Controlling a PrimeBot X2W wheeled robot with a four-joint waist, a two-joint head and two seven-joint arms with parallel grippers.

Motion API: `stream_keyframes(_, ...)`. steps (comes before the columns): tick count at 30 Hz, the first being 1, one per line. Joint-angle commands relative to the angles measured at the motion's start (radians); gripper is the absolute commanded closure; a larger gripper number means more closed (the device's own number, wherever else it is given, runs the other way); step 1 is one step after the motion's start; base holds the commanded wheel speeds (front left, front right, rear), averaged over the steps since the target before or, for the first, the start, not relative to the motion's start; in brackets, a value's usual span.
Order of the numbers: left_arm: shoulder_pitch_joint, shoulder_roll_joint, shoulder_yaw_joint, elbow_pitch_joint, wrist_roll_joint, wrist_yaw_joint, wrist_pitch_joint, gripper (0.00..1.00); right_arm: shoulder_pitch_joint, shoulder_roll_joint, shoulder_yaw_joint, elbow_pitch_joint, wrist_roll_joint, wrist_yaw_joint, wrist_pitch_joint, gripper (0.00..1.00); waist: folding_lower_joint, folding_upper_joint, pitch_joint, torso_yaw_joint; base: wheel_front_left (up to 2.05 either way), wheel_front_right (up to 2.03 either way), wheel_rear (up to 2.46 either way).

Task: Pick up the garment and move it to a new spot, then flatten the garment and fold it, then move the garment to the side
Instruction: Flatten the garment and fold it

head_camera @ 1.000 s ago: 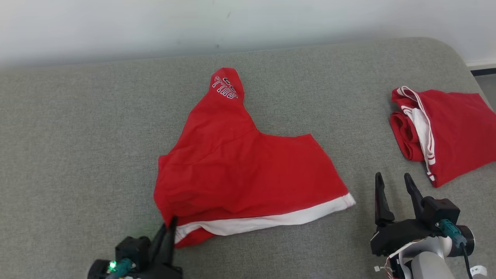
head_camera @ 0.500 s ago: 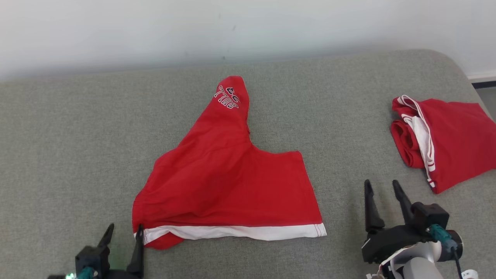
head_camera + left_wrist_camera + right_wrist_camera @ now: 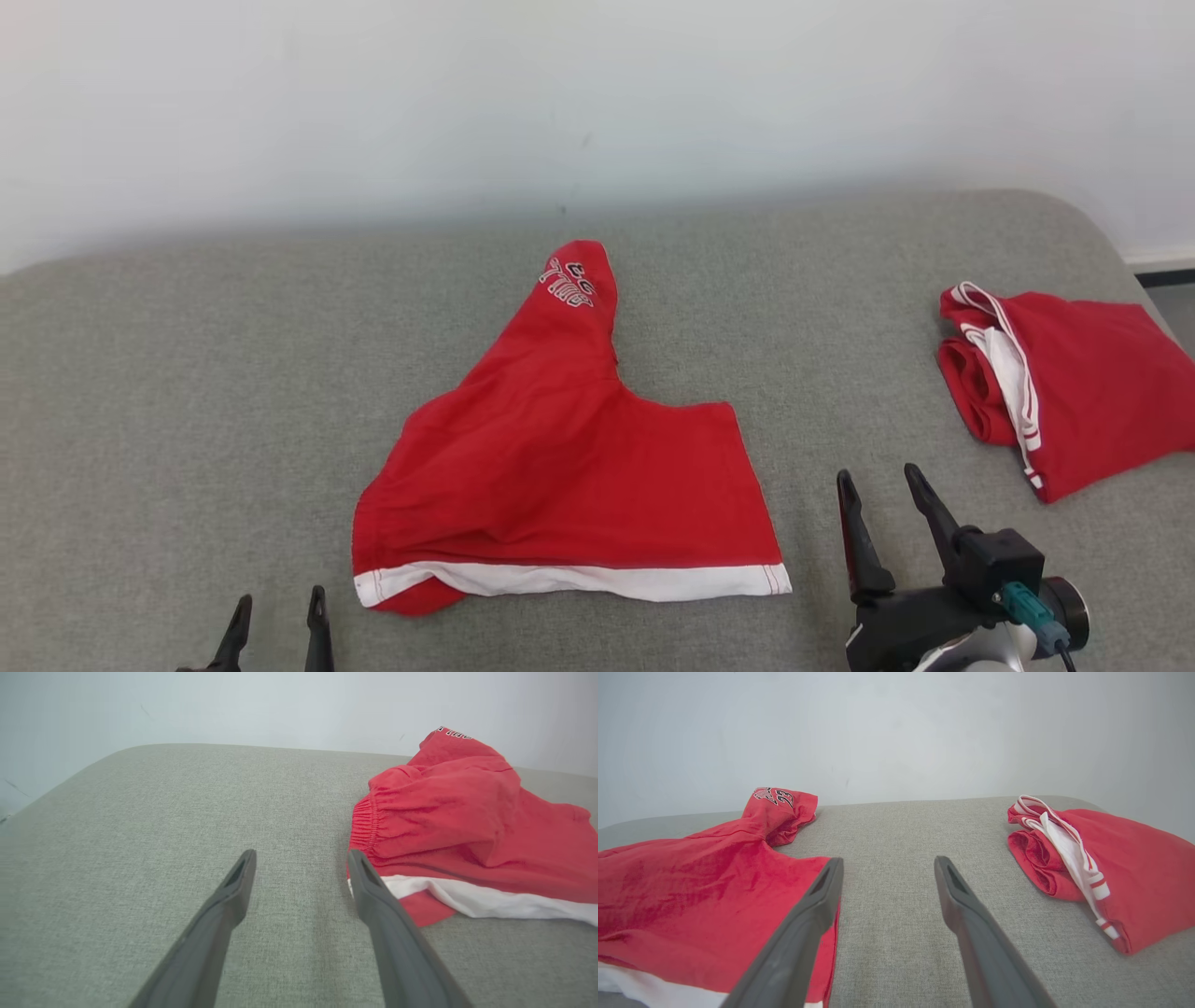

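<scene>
The garment (image 3: 569, 467) is a pair of red shorts with a white hem band, lying partly folded in the middle of the grey cushion, one leg with printed lettering pointing to the far side. The left wrist view has the garment (image 3: 467, 826) at the right, its elastic waist bunched. My left gripper (image 3: 276, 618) stands open at the bottom edge, just left of the garment's near corner, holding nothing. In its own view the left gripper (image 3: 301, 858) is over bare cushion. To the garment's right, my right gripper (image 3: 884, 490) is open and empty; the garment (image 3: 705, 905) lies beside its left finger.
A second red garment (image 3: 1055, 383) with white stripes lies folded at the cushion's right end, also seen as the folded garment (image 3: 1092, 868) in the right wrist view. A pale wall backs the grey cushion (image 3: 187, 392). The cushion's right edge curves down near the floor.
My left gripper has opened and let go of the garment's near left corner, then drawn back toward the bottom edge. The garment has settled flatter. The head camera has tilted up.
</scene>
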Motion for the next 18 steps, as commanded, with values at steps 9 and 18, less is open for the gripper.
stream_keyframes(9, 0.069, -0.021, 0.05, -0.07, 0.036, -0.009, -0.003, 0.0, 0.062, 0.001, 0.016, -0.026, -0.011, -0.003, 0.0, 0.0, 0.0001, 0.0, -0.05, 0.026, 0.0, 0.0, 0.0)
stream_keyframes(18, 0.086, -0.025, 0.047, -0.085, 0.025, -0.018, -0.003, 0.0, 0.093, 0.001, 0.031, -0.004, -0.005, -0.003, 0.0, 0.0, 0.0001, 0.0, -0.065, 0.038, 0.0, 0.0, 0.0)
